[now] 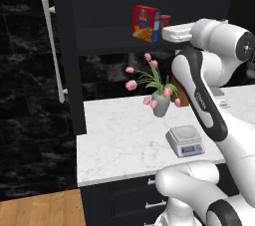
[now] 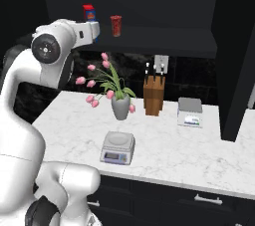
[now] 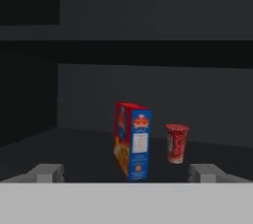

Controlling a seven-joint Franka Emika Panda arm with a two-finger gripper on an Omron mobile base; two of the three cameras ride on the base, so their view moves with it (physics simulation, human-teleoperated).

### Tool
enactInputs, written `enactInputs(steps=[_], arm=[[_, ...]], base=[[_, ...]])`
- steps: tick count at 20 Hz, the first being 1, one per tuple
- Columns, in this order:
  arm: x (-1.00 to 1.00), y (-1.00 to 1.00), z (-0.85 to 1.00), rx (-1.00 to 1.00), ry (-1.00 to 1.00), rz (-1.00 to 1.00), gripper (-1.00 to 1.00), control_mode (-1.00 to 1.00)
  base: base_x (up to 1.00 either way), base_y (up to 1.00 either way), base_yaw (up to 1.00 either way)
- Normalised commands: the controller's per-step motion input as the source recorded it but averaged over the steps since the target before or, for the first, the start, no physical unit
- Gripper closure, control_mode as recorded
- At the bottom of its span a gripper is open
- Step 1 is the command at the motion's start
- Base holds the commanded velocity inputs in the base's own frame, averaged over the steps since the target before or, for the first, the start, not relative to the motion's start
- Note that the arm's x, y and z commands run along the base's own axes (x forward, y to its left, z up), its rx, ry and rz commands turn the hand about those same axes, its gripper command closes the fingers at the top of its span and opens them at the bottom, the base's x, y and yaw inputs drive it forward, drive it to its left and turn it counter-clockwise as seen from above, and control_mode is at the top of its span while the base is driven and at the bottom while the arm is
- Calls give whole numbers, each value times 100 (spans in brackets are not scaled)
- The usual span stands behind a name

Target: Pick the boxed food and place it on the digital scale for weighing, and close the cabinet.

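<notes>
The boxed food (image 1: 146,23) stands upright on the lower shelf of the open black cabinet (image 1: 99,1), its red front facing out and a blue side (image 3: 140,144) turned toward the hand. My gripper (image 3: 127,172) is open and level with the shelf. It sits a short way in front of the box, with one fingertip on each side and neither touching it. The silver digital scale (image 1: 185,140) sits on the marble counter near the front edge, its top bare. The cabinet's left door (image 1: 62,51) is swung wide open, showing its long silver handle (image 1: 52,46).
A small red cup (image 3: 177,142) stands on the shelf just right of the box. A vase of pink tulips (image 1: 159,101) sits behind the scale. A knife block (image 2: 154,95) and a flat blue-and-grey device (image 2: 190,111) stand further right. The right cabinet door (image 2: 234,70) also hangs open.
</notes>
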Motion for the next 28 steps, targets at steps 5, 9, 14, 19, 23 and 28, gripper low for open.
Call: enactInputs(steps=[5, 9, 14, 19, 23, 28], arm=[[62, 0, 0, 0, 7, 0, -100, -100], [57, 1, 0, 0, 10, 0, -100, -100], [52, 0, 0, 0, 4, 0, -100, -100], [43, 0, 0, 0, 0, 0, -100, -100], [48, 1, 0, 0, 0, 0, -100, -100], [30, 2, 0, 0, 0, 0, -100, -100]], base=[[0, 0, 0], [0, 0, 0], [0, 0, 0], [0, 0, 0], [0, 0, 0], [0, 0, 0]])
